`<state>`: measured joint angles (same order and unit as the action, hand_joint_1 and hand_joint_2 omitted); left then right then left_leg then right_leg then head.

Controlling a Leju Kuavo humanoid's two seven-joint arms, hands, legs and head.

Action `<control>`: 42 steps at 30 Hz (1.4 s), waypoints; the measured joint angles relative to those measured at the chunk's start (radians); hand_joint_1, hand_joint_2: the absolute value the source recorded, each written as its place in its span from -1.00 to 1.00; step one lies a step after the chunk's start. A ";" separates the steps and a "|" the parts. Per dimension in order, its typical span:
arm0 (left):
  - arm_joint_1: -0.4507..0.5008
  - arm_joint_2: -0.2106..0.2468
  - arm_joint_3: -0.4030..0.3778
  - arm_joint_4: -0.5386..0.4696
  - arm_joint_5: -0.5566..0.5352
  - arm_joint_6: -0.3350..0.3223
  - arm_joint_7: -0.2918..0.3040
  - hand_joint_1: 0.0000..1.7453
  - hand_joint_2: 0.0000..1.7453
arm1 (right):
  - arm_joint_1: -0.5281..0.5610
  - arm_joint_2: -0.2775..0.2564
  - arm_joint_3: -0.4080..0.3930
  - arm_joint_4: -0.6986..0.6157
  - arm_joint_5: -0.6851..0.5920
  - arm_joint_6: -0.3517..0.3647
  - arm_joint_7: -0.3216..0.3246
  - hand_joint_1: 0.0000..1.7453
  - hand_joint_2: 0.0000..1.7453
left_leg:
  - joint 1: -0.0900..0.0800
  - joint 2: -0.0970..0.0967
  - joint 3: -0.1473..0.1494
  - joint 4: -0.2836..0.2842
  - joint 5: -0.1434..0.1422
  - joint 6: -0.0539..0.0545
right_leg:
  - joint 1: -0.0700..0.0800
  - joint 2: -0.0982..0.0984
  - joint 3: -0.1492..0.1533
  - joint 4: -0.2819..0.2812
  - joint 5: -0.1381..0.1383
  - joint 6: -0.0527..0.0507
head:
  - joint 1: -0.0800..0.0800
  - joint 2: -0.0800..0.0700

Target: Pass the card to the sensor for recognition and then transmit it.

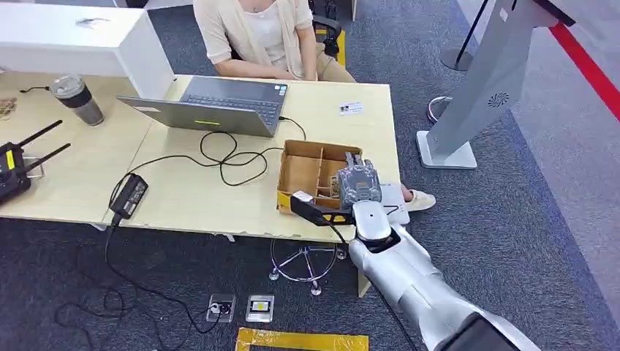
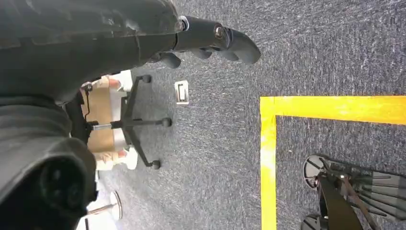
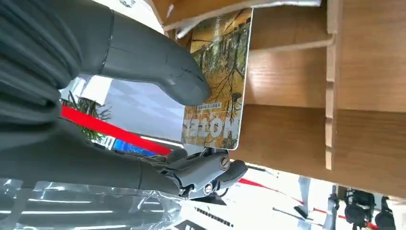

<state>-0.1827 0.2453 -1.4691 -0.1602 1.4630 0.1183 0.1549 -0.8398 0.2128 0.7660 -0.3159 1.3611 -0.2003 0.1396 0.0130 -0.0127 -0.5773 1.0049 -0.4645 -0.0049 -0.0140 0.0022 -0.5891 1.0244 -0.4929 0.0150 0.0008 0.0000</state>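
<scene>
Big pale wood table [image 1: 190,197] fills the left and centre, grey carpet [image 1: 526,219] all round it. Far right stands a tall white kiosk [image 1: 490,88] w/ a vent on its side, a red barrier belt running past it in the air. A person in a cream top [image 1: 252,33] sits at the table's far side, behind an open grey laptop [image 1: 212,106]. Black cable loops across the tabletop to a power brick [image 1: 130,194] near the front edge. Far left: a tumbler [image 1: 75,99] and a black radio unit w/ antennas [image 1: 14,164]. A small white card [image 1: 351,108] lies alone near the table's far right corner.

Now the action: cardboard box w/ dividers [image 1: 307,172] sits at the table's near right corner, and the silver right arm reaches up from below w/ the right hand [image 1: 357,184] over the box's right side. Wrist cam is close in: thumb [image 3: 158,62] pressed on the face of the card [image 3: 218,81], a printed landscape card, dark fingers [image 3: 210,172] just beyond its edge. Card stands at the box's outer side. Thumb's on it, but a full pinch — can't tell.

Left hand [image 2: 210,40] hangs low over carpet, fingers open, holding nothing; yellow floor tape [image 2: 287,124] and a chair base [image 2: 139,120] beyond it.
</scene>
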 joint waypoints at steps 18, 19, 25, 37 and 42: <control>0.000 0.000 -0.002 0.000 -0.003 -0.002 0.000 -1.00 -1.00 | -0.078 0.034 -0.027 -0.001 -0.012 -0.041 -0.029 1.00 1.00 | 0.000 0.000 0.000 0.000 0.000 0.000 | 0.000 0.000 0.000 0.000 0.001 -0.001 | 0.000 0.000; 0.000 0.000 -0.002 0.000 -0.003 -0.002 0.000 -1.00 -1.00 | -0.078 0.035 -0.028 -0.001 -0.012 -0.042 -0.029 1.00 1.00 | 0.000 0.000 0.000 0.000 0.000 0.000 | 0.000 0.000 0.000 0.000 0.001 -0.001 | 0.000 0.000; 0.000 0.000 -0.002 0.000 -0.009 -0.003 0.000 -1.00 -1.00 | -0.104 0.047 -0.042 -0.001 -0.015 -0.074 -0.045 1.00 1.00 | 0.000 0.000 0.000 0.000 0.000 0.000 | 0.000 0.000 0.000 0.000 0.001 -0.001 | 0.000 0.000; -0.001 -0.001 -0.007 0.000 -0.029 -0.008 -0.012 -1.00 -1.00 | -0.224 0.108 -0.091 -0.019 -0.138 -0.017 -0.104 1.00 1.00 | 0.001 0.000 0.000 0.000 0.001 -0.001 | 0.001 0.000 0.000 0.000 0.001 -0.001 | 0.000 0.000; -0.004 -0.003 -0.008 0.000 -0.035 0.013 -0.019 -1.00 -1.00 | -0.238 0.126 -0.060 -0.020 -0.268 -0.010 -0.090 1.00 1.00 | 0.001 0.000 0.000 0.000 0.001 -0.001 | 0.001 0.000 0.000 0.000 0.001 -0.001 | 0.000 0.000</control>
<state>-0.1871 0.2422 -1.4775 -0.1602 1.4282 0.1308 0.1354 -1.0781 0.3387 0.7064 -0.3361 1.0929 -0.2106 0.0496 0.0138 -0.0127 -0.5773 1.0049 -0.4638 -0.0060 -0.0129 0.0021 -0.5891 1.0246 -0.4920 0.0136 0.0008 0.0000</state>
